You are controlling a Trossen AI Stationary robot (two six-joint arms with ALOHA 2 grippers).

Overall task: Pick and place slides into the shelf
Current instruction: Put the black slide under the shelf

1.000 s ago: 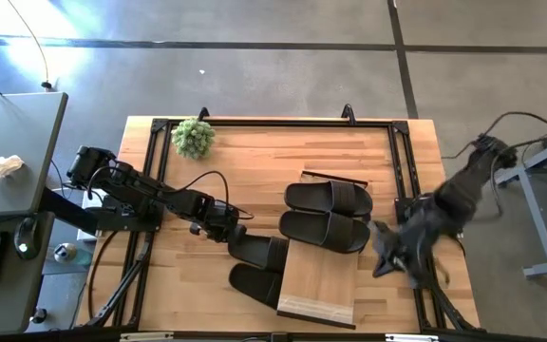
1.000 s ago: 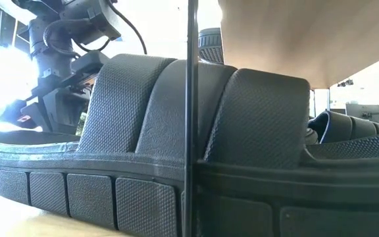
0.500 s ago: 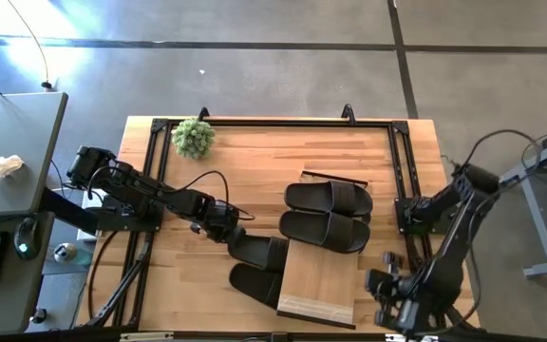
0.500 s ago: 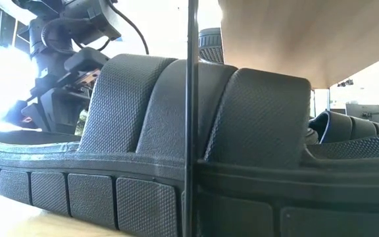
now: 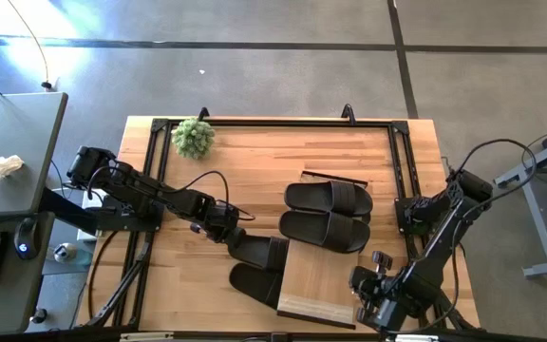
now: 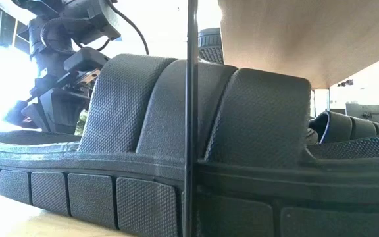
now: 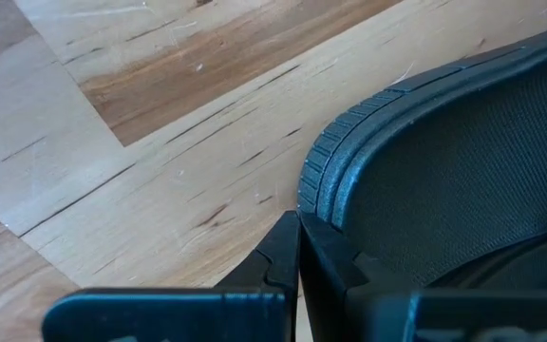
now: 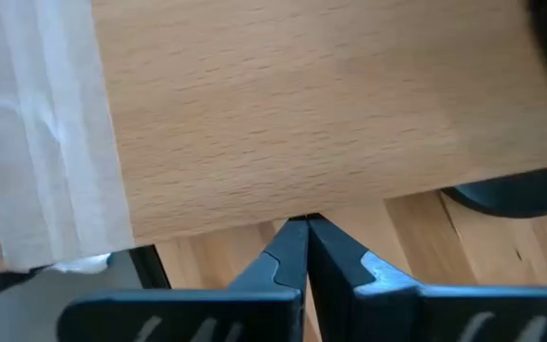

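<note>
Two black slides (image 5: 329, 198) (image 5: 326, 231) lie side by side by the far end of the shelf (image 5: 316, 280), a light-wood plank. Two more slides (image 5: 259, 250) (image 5: 254, 283) lie on the table with one end under the plank's left side. My left gripper (image 5: 234, 231) is shut, low at the free end of the farther of these two. My right gripper (image 5: 361, 290) is shut and points down at the plank's right long edge (image 8: 368, 204), near its near end. In the low view a slide (image 6: 176, 131) fills the front. My left gripper's shut fingers (image 7: 288, 252) stand against the ribbed rim (image 7: 316, 185) at the slide's rounded end, coming from above and from the table's left. The slide lies flat on the table. My right gripper's tips meet the plank's edge in its wrist view; whether they touch, I cannot tell.
A small green plant (image 5: 194, 138) stands at the table's far left corner. A dark metal frame (image 5: 402, 171) runs along the table's edges. A grey desk (image 5: 17, 152) stands left of the table. A strip of pale tape (image 8: 46, 142) covers the plank's near end.
My right gripper has moved slightly toward the near edge and farther down, rolling its wrist, and now stands over the shelf's near right side. The slides and the shelf have stayed where they were.
</note>
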